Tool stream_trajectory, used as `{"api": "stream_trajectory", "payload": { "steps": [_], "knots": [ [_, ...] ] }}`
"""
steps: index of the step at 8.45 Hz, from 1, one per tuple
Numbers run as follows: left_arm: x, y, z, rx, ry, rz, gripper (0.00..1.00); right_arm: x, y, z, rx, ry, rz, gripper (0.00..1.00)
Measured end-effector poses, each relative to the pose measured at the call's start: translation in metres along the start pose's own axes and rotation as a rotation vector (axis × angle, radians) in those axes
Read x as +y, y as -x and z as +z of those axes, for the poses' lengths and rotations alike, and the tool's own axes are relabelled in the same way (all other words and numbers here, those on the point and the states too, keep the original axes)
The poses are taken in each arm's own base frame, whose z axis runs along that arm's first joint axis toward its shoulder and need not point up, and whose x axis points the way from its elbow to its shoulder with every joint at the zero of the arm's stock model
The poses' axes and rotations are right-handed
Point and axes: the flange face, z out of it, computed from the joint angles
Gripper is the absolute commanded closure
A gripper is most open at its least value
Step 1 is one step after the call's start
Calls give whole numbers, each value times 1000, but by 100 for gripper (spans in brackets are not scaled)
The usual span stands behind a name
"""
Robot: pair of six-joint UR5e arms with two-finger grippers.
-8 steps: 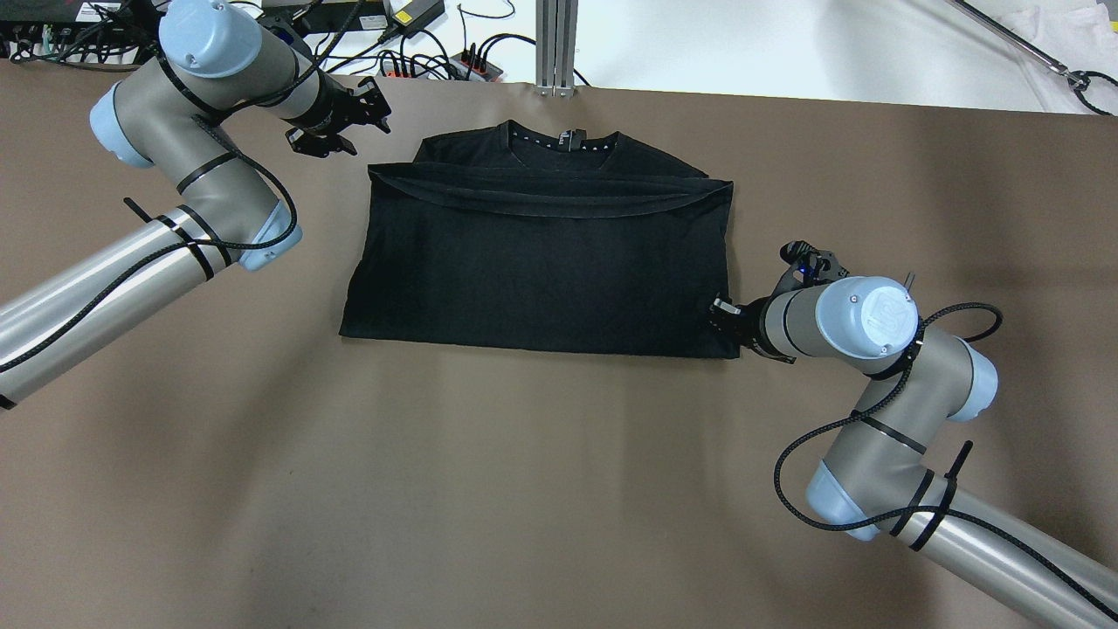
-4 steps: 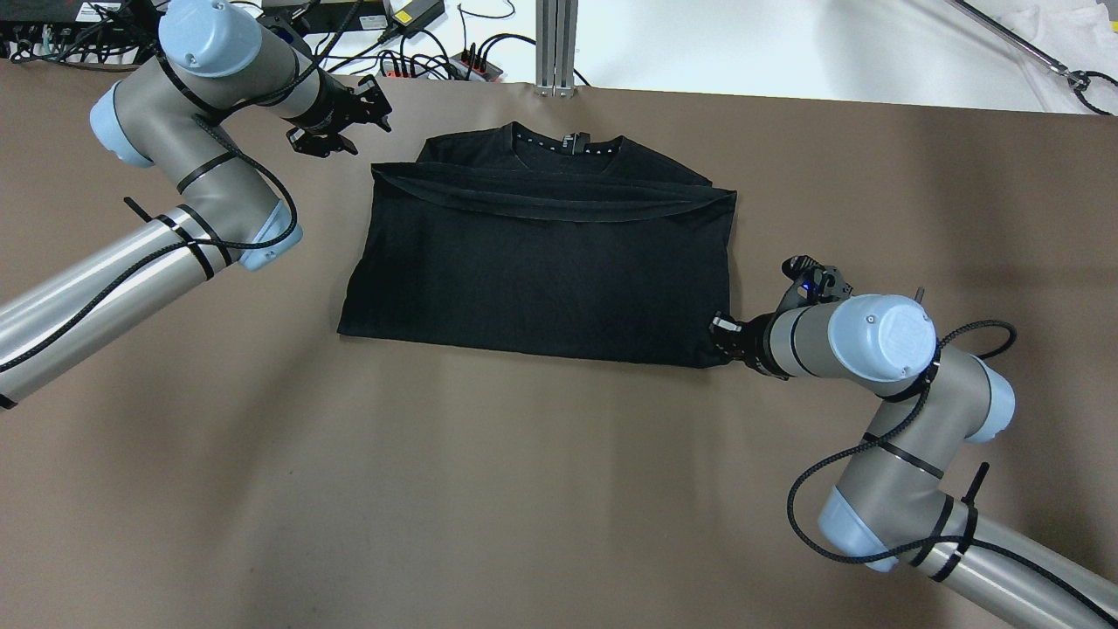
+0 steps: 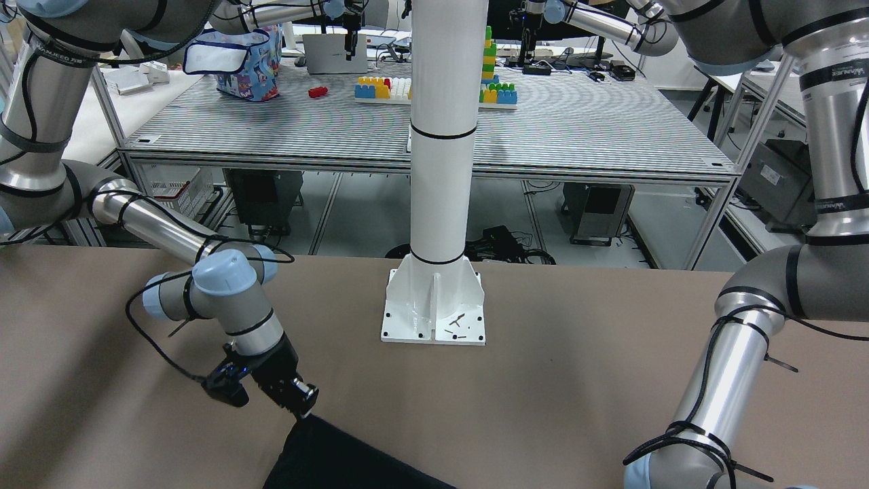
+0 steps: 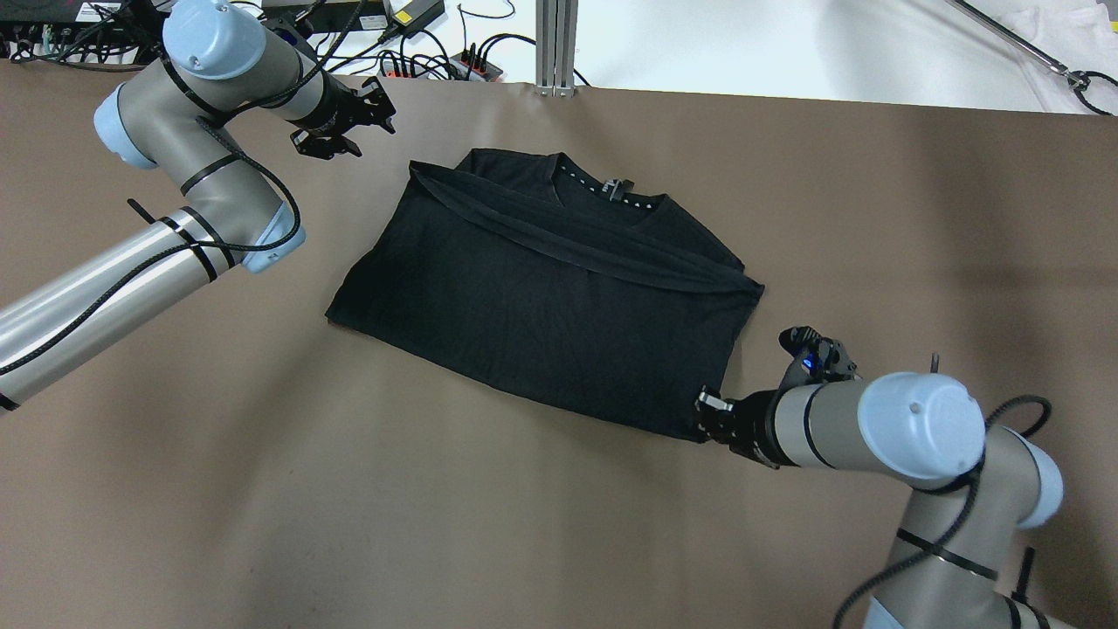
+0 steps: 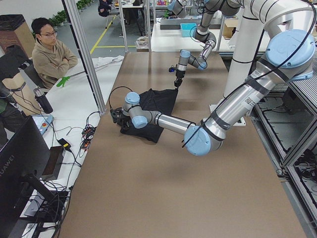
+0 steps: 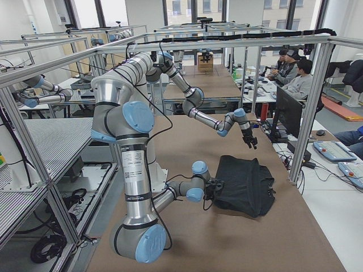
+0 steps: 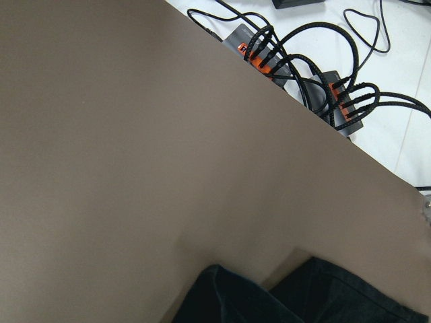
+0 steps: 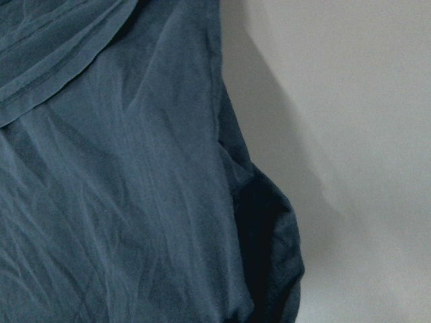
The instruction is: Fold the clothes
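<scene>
R gripper (image 4: 706, 419) low, pinching clothes (image 4: 541, 288) corner; L gripper (image 4: 367, 133) hovers, fingers spread.

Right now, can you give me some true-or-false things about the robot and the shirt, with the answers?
1. The shirt lies on the table. True.
2. The left end effector holds the shirt. False: it is open and apart from the shirt, beside its far corner.
3. The right end effector is at a corner of the shirt. True.
4. The shirt is red. False: it is black.
</scene>
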Motion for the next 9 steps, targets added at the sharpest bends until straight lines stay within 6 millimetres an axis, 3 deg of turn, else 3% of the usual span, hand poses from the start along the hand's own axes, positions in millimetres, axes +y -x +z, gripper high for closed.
{"api": "stream_trajectory", "payload": {
  "steps": [1, 2, 3, 5, 6, 7, 9],
  "knots": [
    [1, -2, -1, 3, 0, 1, 36, 29, -13, -26, 11, 92, -8, 90],
    [2, -4, -2, 4, 1, 3, 36, 53, -22, -49, 25, 212, -19, 24],
    [3, -8, -3, 8, 2, 4, 35, 76, -25, -66, 41, 344, -35, 5],
    [6, -19, -7, 19, 4, 2, 35, 116, -29, -78, 52, 536, -82, 5],
    [9, -23, -11, 30, 8, 1, 35, 126, -31, -77, 54, 571, -94, 5],
    [22, -28, -15, 47, 21, -4, 35, 128, -32, -76, 54, 580, -97, 5],
    [59, -20, -30, 72, 53, -38, 34, 110, -30, -74, 42, 534, -82, 5]
  ]
}}
